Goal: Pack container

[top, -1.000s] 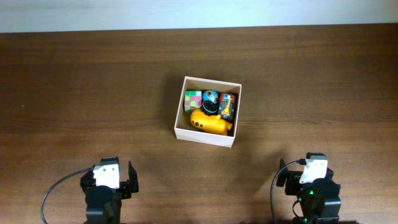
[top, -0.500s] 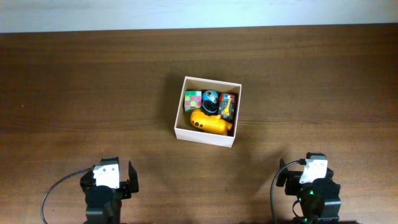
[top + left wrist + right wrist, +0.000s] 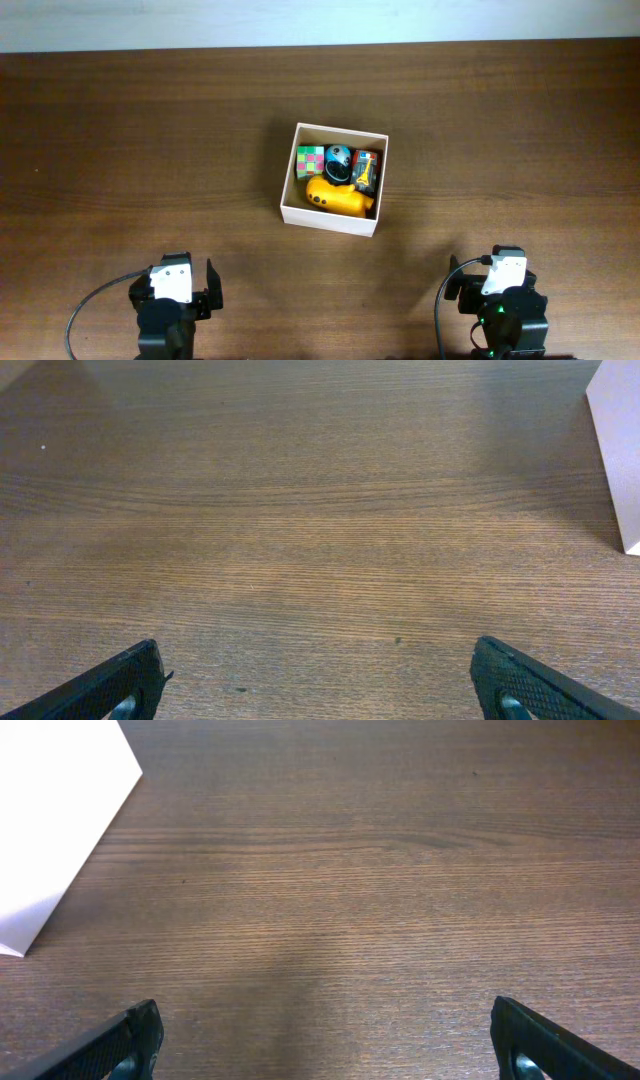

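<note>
Nothing has moved: the container (image 3: 328, 218) holds 4 toys (image 3: 338, 199), my left gripper (image 3: 320, 685) and right gripper (image 3: 328, 1045) sit spread near me, so I judge packing done.

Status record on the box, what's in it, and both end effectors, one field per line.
container: white lidless box, mid-table, upright
contents: yellow toy, checkered cube, blue round toy, black-and-orange item, all inside
left end effector: open, empty, over the table, apart from the container
right end effector: open, empty, apart from the container
</note>
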